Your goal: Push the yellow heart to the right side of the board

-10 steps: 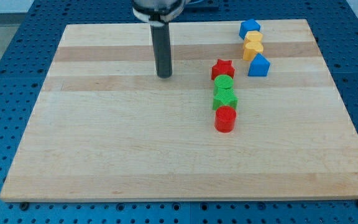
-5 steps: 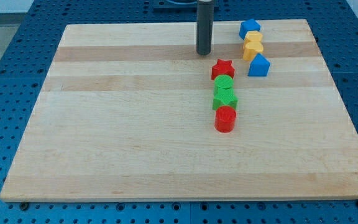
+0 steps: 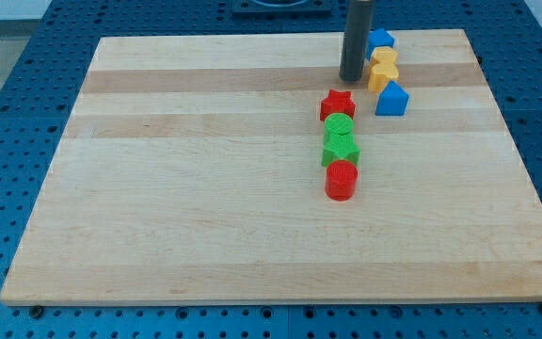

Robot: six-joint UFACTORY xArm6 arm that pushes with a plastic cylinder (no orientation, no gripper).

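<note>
Two yellow blocks sit near the board's top right, one [image 3: 385, 59] directly above the other [image 3: 381, 77]; I cannot tell which one is the heart. My tip [image 3: 352, 79] rests on the board just left of the lower yellow block, very close to it, with no clear contact. The rod partly hides the left edge of a blue block [image 3: 379, 41] above the yellow pair. Another blue block [image 3: 392, 99] lies just below the pair.
A column of blocks runs down from below my tip: a red star [image 3: 337, 104], a green round block [image 3: 339, 125], a green star [image 3: 341, 149] and a red cylinder [image 3: 341, 180]. The wooden board [image 3: 205, 188] lies on a blue perforated table.
My tip has moved from the board's upper middle towards the view's right and up, ending beside the yellow blocks. No block has moved.
</note>
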